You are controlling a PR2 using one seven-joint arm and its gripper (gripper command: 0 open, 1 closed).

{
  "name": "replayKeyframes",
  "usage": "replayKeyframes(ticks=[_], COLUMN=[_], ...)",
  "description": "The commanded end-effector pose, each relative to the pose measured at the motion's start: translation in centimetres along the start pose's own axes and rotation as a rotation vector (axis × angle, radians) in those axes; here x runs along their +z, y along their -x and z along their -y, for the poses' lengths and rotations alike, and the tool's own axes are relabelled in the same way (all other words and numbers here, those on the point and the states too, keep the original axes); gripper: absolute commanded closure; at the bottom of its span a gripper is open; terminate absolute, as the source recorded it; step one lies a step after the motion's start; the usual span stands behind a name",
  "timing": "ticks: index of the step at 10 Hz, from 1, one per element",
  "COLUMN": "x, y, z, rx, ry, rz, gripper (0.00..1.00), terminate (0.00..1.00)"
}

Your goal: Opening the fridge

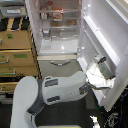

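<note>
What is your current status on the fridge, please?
Gripper against the open door's inner edge; jaw state unclear. Fridge upper door swung wide, shelves showing. Nothing blocking.

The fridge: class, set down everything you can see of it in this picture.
The fridge is tall and white, with a smooth, glossy-looking shell. Its large upper door is swung wide open toward the exterior view's right, showing door racks inside. The lit interior holds shelves with a few small blurred items. Below, a lower drawer with a curved silver handle is closed. The gripper is at the door's lower edge; its grasp is unclear.
</note>
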Motion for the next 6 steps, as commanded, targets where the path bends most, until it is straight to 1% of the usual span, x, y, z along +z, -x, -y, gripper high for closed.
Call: replayKeyframes(ticks=[1, 2, 3, 4, 5, 6], x=[-6.6, -7.0, -7.7, -8.7, -10.4, -11.4], y=[-7.5, -3.6, 4.8, 12.2, 23.6, 30.7], z=[17.3, 14.0, 7.3, 1.7, -6.6, -11.2], rx=[-0.298, -0.260, -0.188, -0.105, 0.085, 0.229], ry=[0.180, 0.175, 0.162, 0.116, 0.032, -0.009], rz=[-0.010, -0.015, -0.005, -0.003, -0.019, -0.031], gripper=[0.00, 0.00, 0.00, 0.00, 0.00, 0.00], terminate=[0.00, 0.00, 0.00, 0.00, 0.00, 0.00])
